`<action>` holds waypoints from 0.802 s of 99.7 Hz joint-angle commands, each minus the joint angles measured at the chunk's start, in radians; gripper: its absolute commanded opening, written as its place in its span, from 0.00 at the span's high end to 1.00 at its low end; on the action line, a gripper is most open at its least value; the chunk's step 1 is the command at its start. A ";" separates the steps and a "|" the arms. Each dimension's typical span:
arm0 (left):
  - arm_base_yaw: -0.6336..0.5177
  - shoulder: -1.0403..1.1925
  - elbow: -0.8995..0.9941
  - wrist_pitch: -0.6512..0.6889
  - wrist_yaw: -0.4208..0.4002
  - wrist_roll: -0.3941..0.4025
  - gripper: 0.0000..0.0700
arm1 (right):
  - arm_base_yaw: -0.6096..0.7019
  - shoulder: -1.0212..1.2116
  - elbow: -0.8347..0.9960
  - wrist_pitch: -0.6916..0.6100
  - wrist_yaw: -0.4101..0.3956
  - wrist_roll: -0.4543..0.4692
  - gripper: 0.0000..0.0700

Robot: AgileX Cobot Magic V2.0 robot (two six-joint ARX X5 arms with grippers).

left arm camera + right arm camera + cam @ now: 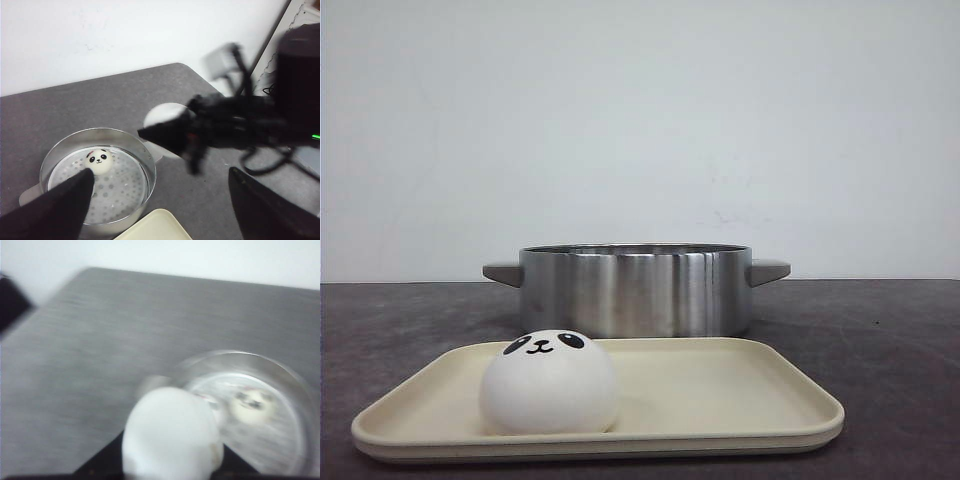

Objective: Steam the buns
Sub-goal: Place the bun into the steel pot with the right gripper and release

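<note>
Looking forward over the table, you see one panda-faced bun (549, 382) sitting on the left part of a cream tray (740, 400), with a stainless steamer pot (635, 290) standing just behind the tray. Neither arm shows in this view.

From the left wrist camera, your left gripper (160, 205) hangs above the pot (97, 177) with its dark fingers (55, 210) spread wide and nothing between them. Below and between them lies a second bun (98, 161) on the perforated steamer plate (120, 192) inside the pot, and a corner of the tray (152, 227) shows near the fingers. Beyond the pot, the right arm (235, 125) is blurred; its right gripper (165, 135) carries a white bun (162, 117) beside the pot's rim.

From the right wrist camera, badly blurred, you see the right gripper (167, 460) closed around a plain white bun (170, 435), held just ahead of the fingers. Past that bun, the pot (295, 390) holds the panda-faced bun (252, 405) on its plate. The grey table (90, 350) stretches out beyond.
</note>
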State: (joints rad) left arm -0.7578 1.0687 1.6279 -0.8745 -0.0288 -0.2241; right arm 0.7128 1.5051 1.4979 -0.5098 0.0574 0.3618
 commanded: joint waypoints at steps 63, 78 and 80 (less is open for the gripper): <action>-0.009 0.017 0.017 -0.021 -0.005 0.011 0.27 | -0.096 0.457 0.006 0.012 -0.101 -0.066 0.72; -0.009 0.017 0.016 -0.042 -0.006 0.015 0.27 | -0.096 0.457 0.006 0.039 -0.072 -0.066 0.14; -0.009 0.017 0.016 -0.043 -0.006 0.015 0.27 | -0.096 0.457 0.006 0.039 -0.066 -0.065 0.14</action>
State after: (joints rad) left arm -0.7578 1.0760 1.6279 -0.9234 -0.0288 -0.2234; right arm 0.6098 1.9419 1.4853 -0.4812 -0.0246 0.3065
